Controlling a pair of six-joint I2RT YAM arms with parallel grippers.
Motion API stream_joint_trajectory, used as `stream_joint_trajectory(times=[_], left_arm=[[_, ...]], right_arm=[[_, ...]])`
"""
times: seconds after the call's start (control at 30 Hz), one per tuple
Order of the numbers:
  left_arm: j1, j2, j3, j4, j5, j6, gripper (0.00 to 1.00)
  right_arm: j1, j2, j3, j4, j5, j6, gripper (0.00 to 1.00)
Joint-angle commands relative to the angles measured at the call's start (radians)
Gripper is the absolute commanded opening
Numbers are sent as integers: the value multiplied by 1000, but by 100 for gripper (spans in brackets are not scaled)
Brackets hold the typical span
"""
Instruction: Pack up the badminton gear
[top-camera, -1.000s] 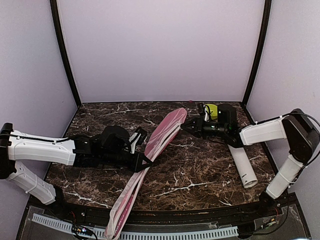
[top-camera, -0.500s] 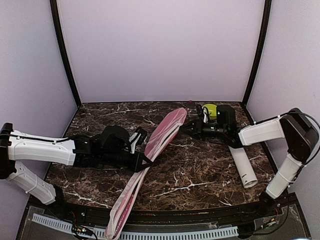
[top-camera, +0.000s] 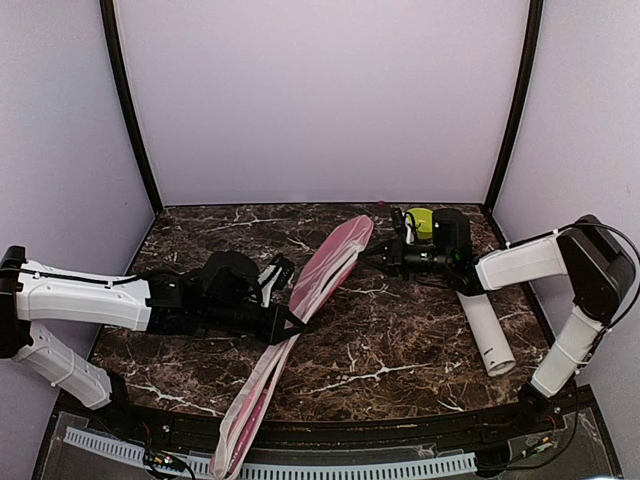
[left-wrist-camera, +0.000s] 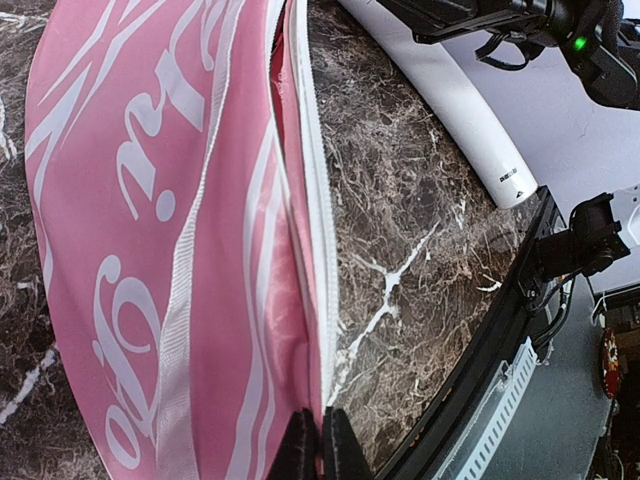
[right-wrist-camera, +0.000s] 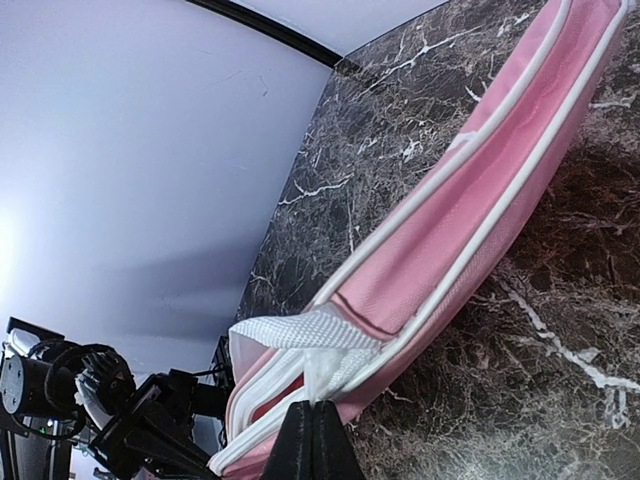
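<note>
The long pink racket cover (top-camera: 322, 272) lies diagonally across the dark marble table (top-camera: 400, 340), its wide end toward the back. My left gripper (top-camera: 300, 325) is shut on the cover's zipper edge near its middle; in the left wrist view the black tips (left-wrist-camera: 320, 442) pinch the white-trimmed edge of the cover (left-wrist-camera: 150, 200). My right gripper (top-camera: 373, 258) sits at the wide end. In the right wrist view it (right-wrist-camera: 314, 420) is shut on a thin white tab below the white webbing loop (right-wrist-camera: 300, 330) of the cover (right-wrist-camera: 480, 200). The white tube (top-camera: 487, 335) lies flat under my right forearm.
A small lime-green bowl (top-camera: 423, 220) stands at the back right behind my right wrist. The tube (left-wrist-camera: 450, 100) shows beyond the cover in the left wrist view. The table's black front rail (top-camera: 330, 432) runs along the near edge; lilac walls enclose the other three sides.
My right gripper's jaws have closed at the cover's wide end and shifted slightly toward it. The left arm and the cover have not moved.
</note>
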Motion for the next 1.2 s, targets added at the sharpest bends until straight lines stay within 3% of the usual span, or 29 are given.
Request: stream_joint_trajectory(times=[0.0,0.23,0.47,0.67,0.83,1.17], left_arm=[[-4,-6,16,77,10,-3,0],[-4,28,20,126,6,-5,0],[-3,62,46,149,12,0,0],[8,106,170,105,-40,41,38],[52,192,317,54,-67,49,49],[93,435,612,-79,73,139,61]], right_arm=[[1,1,18,54,-46,-16,0],[95,-44,-45,47,-90,-16,0],[213,-120,-145,53,-25,0,0],[214,-224,-147,-67,53,-68,0],[212,-284,-145,-125,99,-98,0],[213,-304,-149,-147,120,-115,0]])
